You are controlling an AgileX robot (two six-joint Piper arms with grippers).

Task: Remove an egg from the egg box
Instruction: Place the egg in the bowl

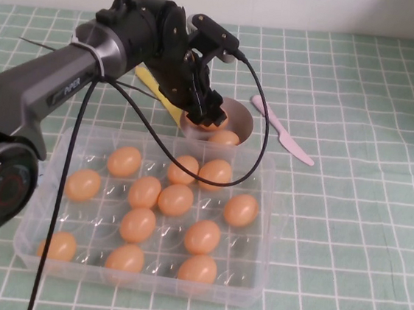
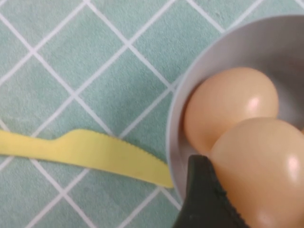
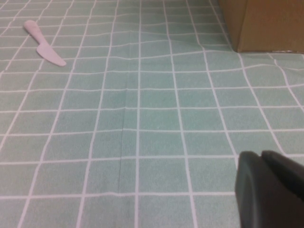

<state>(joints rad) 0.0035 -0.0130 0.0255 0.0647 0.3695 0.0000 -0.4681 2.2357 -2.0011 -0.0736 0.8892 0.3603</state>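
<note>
My left gripper (image 1: 205, 116) hangs over the mauve-grey bowl (image 1: 245, 122) just behind the egg box (image 1: 257, 279). It is part open around an egg (image 2: 266, 171); one black finger (image 2: 204, 194) presses the egg's side, the other finger is out of view. A second egg (image 2: 230, 107) lies in the bowl (image 2: 209, 71), also seen in the high view (image 1: 224, 137). The clear egg box holds several orange-tan eggs, such as one (image 1: 240, 210) at its right. My right gripper (image 3: 259, 156) is shut and empty, raised over bare tablecloth, outside the high view.
A yellow plastic knife (image 1: 154, 90) lies left of the bowl, also in the left wrist view (image 2: 85, 152). A pink plastic knife (image 1: 283, 137) lies right of the bowl, also in the right wrist view (image 3: 45, 45). A cardboard box (image 3: 261, 23) stands at the far right.
</note>
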